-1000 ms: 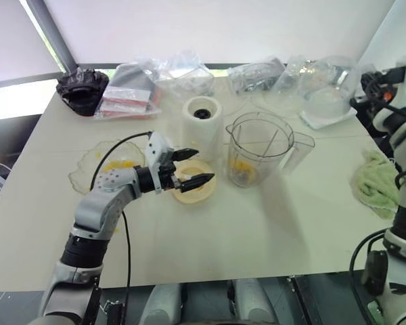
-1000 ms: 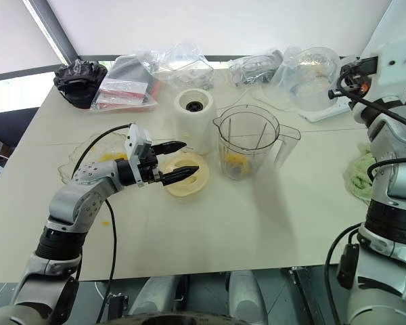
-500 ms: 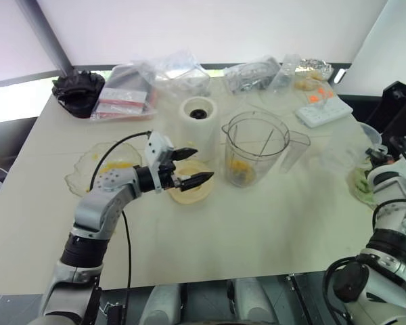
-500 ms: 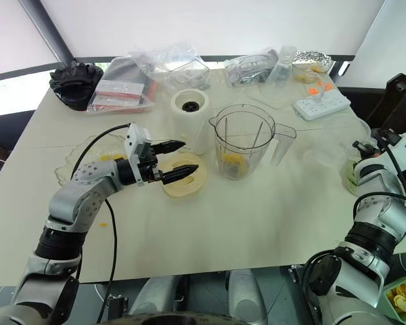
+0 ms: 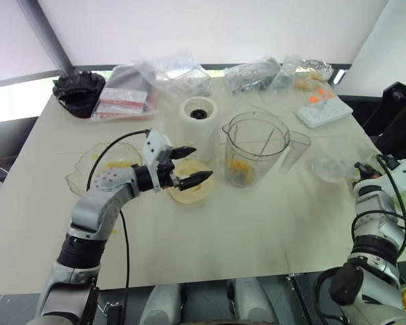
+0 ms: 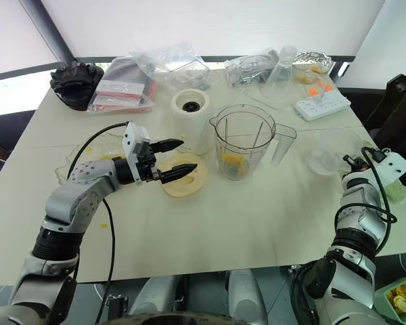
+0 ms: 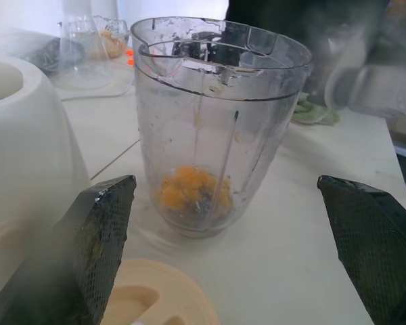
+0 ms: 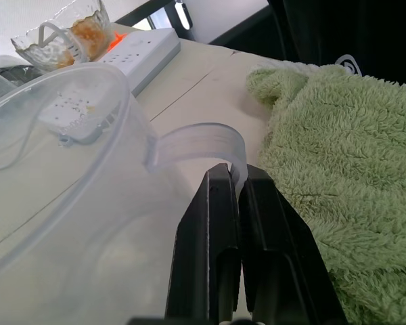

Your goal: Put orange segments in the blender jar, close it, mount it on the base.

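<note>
The clear blender jar stands upright at mid-table, and orange segments lie at its bottom around the blade. To its left stands the white base, black socket up. My left gripper is open and empty. It hovers level over a cream-yellow lid and points at the jar. More orange segments lie in a wavy clear bowl at the left. My right gripper is shut on the thin handle of a small clear cup, low over the table's right edge.
A green towel lies right beside the right gripper. A white power strip, plastic bags, a small glass bowl and a black bundle line the back. Bare table stretches in front of the jar.
My right arm has come down and outward with the clear cup, from high at the back right to the table's right edge. The left arm has kept still.
</note>
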You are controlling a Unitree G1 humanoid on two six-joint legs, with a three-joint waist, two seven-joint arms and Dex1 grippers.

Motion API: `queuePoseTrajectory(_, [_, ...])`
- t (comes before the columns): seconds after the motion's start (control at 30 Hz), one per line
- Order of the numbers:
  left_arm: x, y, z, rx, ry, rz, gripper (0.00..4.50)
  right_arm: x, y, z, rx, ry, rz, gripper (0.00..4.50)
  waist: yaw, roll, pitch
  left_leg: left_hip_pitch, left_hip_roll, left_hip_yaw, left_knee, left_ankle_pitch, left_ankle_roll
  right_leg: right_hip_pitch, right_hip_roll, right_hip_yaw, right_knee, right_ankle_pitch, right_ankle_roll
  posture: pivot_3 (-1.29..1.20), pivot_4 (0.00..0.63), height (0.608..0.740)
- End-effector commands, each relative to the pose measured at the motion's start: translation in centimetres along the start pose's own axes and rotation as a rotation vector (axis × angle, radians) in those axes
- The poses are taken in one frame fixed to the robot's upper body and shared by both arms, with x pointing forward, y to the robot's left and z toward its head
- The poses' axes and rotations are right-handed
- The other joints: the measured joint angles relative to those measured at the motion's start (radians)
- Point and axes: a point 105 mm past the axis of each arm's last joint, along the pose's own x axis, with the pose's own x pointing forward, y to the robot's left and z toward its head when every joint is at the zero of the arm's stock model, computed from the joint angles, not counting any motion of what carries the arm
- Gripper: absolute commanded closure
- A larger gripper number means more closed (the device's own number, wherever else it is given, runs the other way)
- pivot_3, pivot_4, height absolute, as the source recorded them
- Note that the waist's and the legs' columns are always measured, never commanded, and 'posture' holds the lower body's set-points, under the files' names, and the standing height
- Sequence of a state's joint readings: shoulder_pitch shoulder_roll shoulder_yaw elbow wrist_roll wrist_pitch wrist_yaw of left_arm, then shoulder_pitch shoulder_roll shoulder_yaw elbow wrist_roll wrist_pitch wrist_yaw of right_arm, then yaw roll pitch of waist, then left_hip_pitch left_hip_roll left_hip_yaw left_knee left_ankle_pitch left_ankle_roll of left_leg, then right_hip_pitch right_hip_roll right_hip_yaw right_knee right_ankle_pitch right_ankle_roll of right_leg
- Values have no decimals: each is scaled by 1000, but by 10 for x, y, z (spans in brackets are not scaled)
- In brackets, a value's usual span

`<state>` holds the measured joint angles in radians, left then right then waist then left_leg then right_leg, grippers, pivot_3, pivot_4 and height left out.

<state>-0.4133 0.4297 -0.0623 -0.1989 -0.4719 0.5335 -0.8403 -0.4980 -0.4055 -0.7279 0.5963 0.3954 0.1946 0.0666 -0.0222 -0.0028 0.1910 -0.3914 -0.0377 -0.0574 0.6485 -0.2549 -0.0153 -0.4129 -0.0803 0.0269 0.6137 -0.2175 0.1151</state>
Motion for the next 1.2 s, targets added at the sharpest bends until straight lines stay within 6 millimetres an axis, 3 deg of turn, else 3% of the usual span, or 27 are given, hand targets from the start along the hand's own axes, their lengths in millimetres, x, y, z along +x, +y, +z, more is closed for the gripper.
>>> queuePoseTrajectory(0.03, [-4, -2, 11, 26, -31, -1, 0, 1, 4, 5, -30, -15, 32, 4466, 0, 0, 0, 0, 0, 0, 0, 0, 0, 0, 0, 0, 0, -1, -1, 0, 150, 740])
queuePoseTrajectory(0.13, [-4, -3, 10, 24, -28, -1, 0, -1, 5, 4, -58, -15, 51, 3558, 0, 0, 0, 0, 0, 0, 0, 0, 0, 0, 0, 0, 0, -1, -1, 0, 150, 740])
queuePoseTrajectory(0.37, [-4, -5, 9, 24, -20, -13, 0, -9, 1, 6, -132, -32, 41, 46, 1, 0, 0, 0, 0, 0, 0, 0, 0, 0, 0, 0, 0, -1, -2, 0, 150, 740])
queuePoseTrajectory(0.63, [-3, -5, 7, 23, -19, -23, 0, -31, -14, 11, -182, -49, 27, 46, 4, 0, 0, 0, 0, -1, 0, 0, 0, 0, 0, 0, 0, -1, -2, 0, 150, 740])
queuePoseTrajectory(0.83, [-1, -5, 7, 27, -16, -34, 0, -45, -14, 20, -193, -60, 31, 46, 4, 0, 0, 0, 0, -1, 0, 0, 0, 0, 0, 0, 0, -1, -2, 0, 150, 740])
queuePoseTrajectory(1.1, [-25, 15, -10, 190, 214, -152, 0, -127, 28, 41, -442, 90, 458, 46, 9, 1, 0, -1, 1, -3, -1, 0, 0, 0, -1, 0, -1, -3, -2, 0, 150, 740])
queuePoseTrajectory(1.2, [-31, 27, -7, 234, 284, -206, 0, -160, 39, 51, -545, 168, 622, 46, 10, 0, 0, 0, 1, -2, 1, 0, 0, 0, -1, 0, -1, -5, -3, 0, 150, 740])
